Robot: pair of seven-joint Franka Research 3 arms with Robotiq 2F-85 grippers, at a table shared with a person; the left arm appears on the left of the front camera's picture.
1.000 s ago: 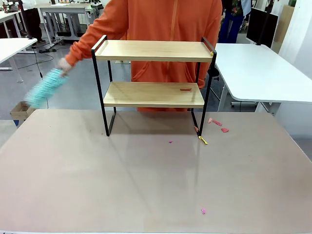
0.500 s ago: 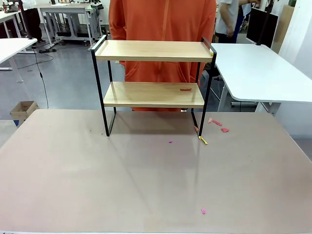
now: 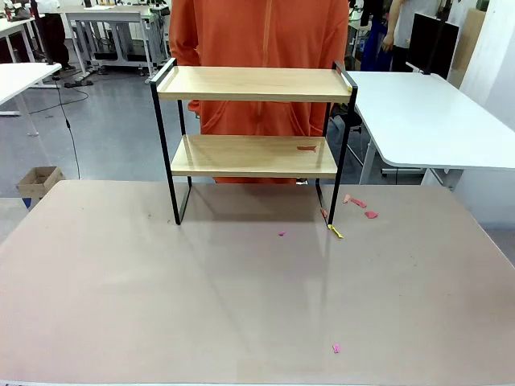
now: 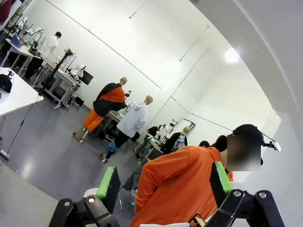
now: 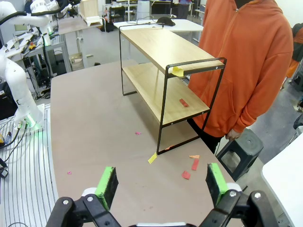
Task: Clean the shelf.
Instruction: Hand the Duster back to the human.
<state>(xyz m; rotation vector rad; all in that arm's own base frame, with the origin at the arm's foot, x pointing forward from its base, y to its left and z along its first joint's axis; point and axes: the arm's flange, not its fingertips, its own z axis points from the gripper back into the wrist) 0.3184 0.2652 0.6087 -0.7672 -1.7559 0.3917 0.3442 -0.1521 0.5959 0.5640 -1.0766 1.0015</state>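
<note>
Shelf (image 3: pixel 253 129) stands at the far middle of the table (image 3: pixel 161 305), its feet on the tabletop. A person in an orange top (image 3: pixel 257 32) stands just behind it. A red scrap (image 3: pixel 306 147) lies on the lower board, right end. More red scraps (image 3: pixel 358 205) and a yellow scrap (image 3: pixel 335 232) lie on the table near the right legs; pink bits (image 3: pixel 335 348) lie nearer me. My left gripper (image 4: pixel 163 182) is raised with jaws wide apart, holding nothing. My right gripper (image 5: pixel 161 182) is over the table's right side, jaws spread, empty.
</note>
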